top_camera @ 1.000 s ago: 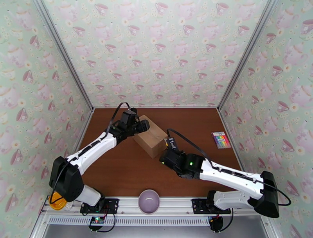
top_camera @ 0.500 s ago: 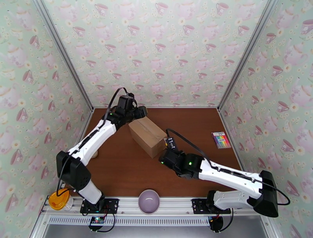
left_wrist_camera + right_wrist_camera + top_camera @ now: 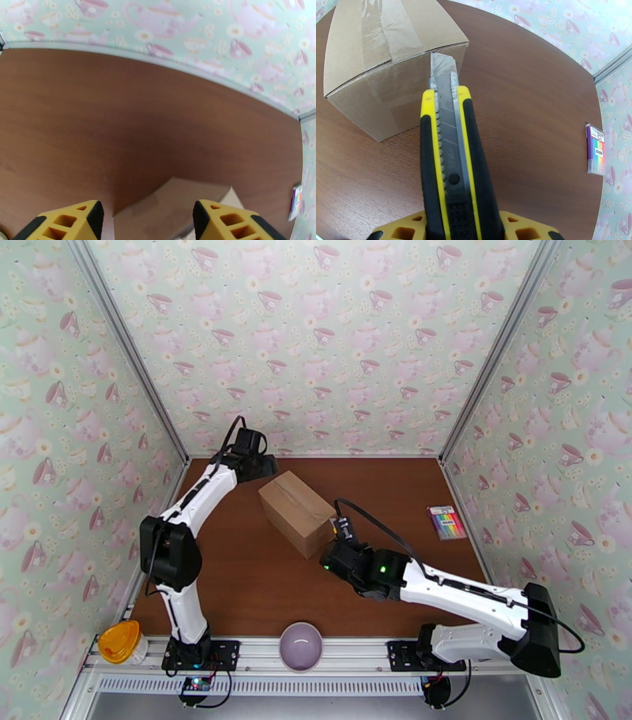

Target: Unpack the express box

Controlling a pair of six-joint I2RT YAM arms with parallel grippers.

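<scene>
The express box [image 3: 296, 512] is a brown taped carton, closed, in the middle of the table; it also shows as the express box [image 3: 387, 67] in the right wrist view. My right gripper [image 3: 462, 231] is shut on a yellow-and-black utility knife [image 3: 450, 158]. The knife's blade is out, with its tip at the box's near end face, just under the top edge beside the tape seam. My right gripper [image 3: 336, 544] sits at the box's near right corner. My left gripper [image 3: 262, 466] hangs open above the table behind the box's far left corner, with nothing between its fingers [image 3: 85, 215].
A pack of coloured pens [image 3: 447, 522] lies near the right wall. A purple bowl [image 3: 301, 646] stands on the front rail between the arm bases, and an orange object [image 3: 118, 641] sits at the front left corner. Patterned walls close three sides.
My left arm has lifted off the box's far left end and swung back toward the rear left corner, its jaws narrowing a little. The right arm and knife have stayed put.
</scene>
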